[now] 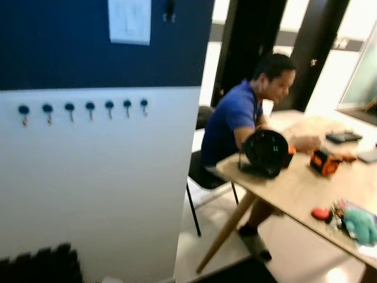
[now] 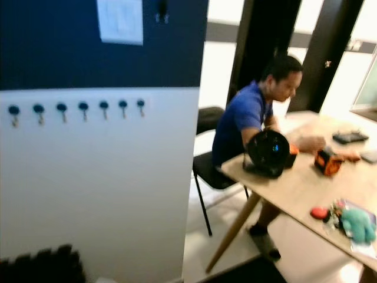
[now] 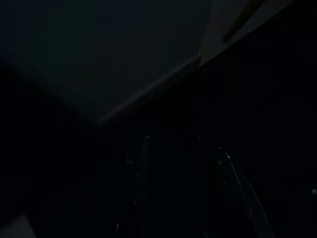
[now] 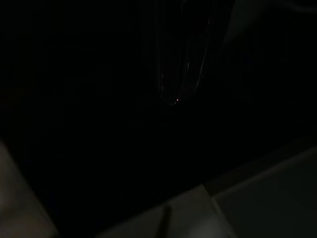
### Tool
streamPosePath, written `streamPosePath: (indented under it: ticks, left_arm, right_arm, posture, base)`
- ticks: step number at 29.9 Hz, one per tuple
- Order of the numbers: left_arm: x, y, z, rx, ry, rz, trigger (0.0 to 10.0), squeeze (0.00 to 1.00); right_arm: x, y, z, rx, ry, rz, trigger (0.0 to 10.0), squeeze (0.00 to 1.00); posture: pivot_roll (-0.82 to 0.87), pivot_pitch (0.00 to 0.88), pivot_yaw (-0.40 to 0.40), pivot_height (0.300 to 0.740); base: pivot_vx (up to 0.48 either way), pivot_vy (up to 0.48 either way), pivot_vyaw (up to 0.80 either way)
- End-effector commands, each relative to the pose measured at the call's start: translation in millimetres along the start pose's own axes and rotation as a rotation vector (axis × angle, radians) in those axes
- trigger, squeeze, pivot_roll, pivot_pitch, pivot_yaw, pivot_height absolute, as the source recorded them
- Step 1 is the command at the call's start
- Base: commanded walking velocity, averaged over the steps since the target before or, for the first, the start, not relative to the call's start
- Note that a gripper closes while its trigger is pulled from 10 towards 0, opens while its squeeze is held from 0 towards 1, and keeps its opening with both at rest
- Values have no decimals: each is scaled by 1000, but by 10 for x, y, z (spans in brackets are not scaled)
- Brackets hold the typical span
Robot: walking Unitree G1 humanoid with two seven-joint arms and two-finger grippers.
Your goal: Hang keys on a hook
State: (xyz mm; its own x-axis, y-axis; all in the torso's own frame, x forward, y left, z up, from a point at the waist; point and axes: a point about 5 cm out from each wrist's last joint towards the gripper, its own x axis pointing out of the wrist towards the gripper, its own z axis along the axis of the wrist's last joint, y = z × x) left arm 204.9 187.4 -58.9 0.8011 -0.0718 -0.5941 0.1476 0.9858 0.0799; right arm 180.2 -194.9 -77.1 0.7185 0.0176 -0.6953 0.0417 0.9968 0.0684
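— Wooden table [image 1: 294,183] stood well off from both grippers; the keys [image 1: 337,213] seemed to lie near its close edge, between a red thing [image 1: 321,213] and a teal plush toy [image 1: 360,226], though blur left that unsure.

— And the hooks [image 1: 89,107]?

— Seven in a row on the white wall, also well apart from the arms.

— Grippers clenched or released?

— Couldn't tell; both wrist views were dark.

— Handling?

— Probably light, loose, jangly metal. I'd pinch the ring.

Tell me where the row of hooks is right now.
In the left eye view, the row of hooks runs along the white wall on the robot's left, just under the dark blue band.
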Motion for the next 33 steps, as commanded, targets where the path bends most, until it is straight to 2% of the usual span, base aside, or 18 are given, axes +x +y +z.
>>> streamPosePath:
  ticks: [1, 33]
  left_arm:
    - [-3, -20, -2, -1, -5, -5, 10000, 0]
    - [2, -18, 25, 2, -20, -5, 10000, 0]
  right_arm:
    - [1, -38, 13, 1, 1, -14, 10000, 0]
    - [9, -39, 33, -5, 0, -10, 10000, 0]
  posture:
    - [88, 0, -9, 740]
    - [90, 0, -10, 740]
  base:
    - [0, 0, -800]
    - [0, 0, -800]
